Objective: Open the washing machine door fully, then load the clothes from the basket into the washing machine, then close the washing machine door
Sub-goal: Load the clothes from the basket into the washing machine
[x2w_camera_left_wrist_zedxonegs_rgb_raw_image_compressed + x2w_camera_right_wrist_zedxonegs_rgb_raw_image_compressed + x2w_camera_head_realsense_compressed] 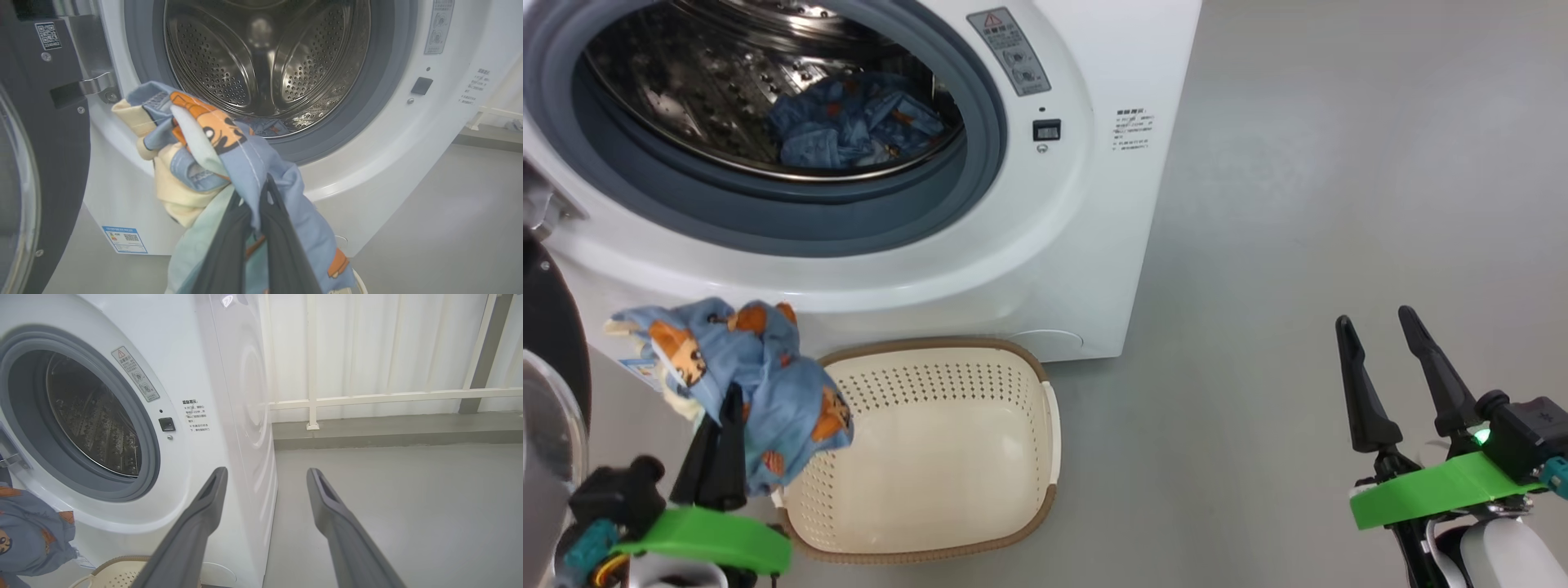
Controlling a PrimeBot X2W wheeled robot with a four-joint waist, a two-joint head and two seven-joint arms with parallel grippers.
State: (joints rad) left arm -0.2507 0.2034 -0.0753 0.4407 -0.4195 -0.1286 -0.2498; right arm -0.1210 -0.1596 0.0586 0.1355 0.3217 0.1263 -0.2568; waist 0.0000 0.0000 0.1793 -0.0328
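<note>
**Left gripper**: the two long dark fingers are pressed together on a small light-blue fabric garment printed with orange-brown cartoon figures and edged in cream trim. The garment hangs bunched over the fingertips. It is in front of the washing machine's lower front panel, below the drum opening.

**Right gripper**: the fingers are spread wide and hold nothing. The gripper is over the bare grey floor, well to the right of the washing machine.

**Basket**: a small cream-white perforated plastic basket with a brown rim stands on the floor against the foot of the washing machine. The held garment overhangs the basket's left rim.

**Washing machine**: this is a big white boxy front-loader. Its large round glossy black door, with a clear glass window, is swung open on the machine's left side. The door's edge is just beside the left gripper. A metal hinge joins the door to the front panel. A small blue label sticker sits low on the panel, behind the garment.

**In the way:** the white front ring and the thick grey rubber gasket lie between the held garment and the perforated steel drum.

**Inside the drum:** a second garment of the same print lies crumpled on the drum floor.

**Beyond the washing machine:** a white railing runs along the wall to the right.
</note>
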